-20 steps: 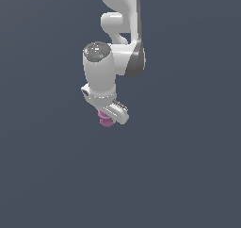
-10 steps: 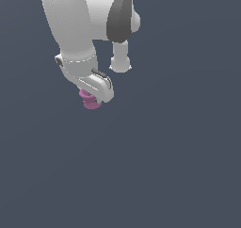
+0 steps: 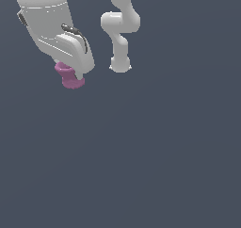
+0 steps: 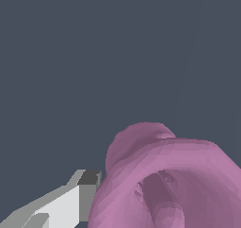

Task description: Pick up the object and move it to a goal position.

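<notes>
Tool (image 3: 70, 76) is pinching the pink-purple spool (image 3: 68, 76) at the exterior view's 10 o'clock; one finger (image 4: 77, 199) is pressing against its side.

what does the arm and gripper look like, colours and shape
The arm is glossy white with rounded, bulbous segments and a dark band at a joint near the top. The gripper has a blocky white housing with a thin black cable looped on it. Its one visible finger is pale grey-white with a dark tip.
</notes>
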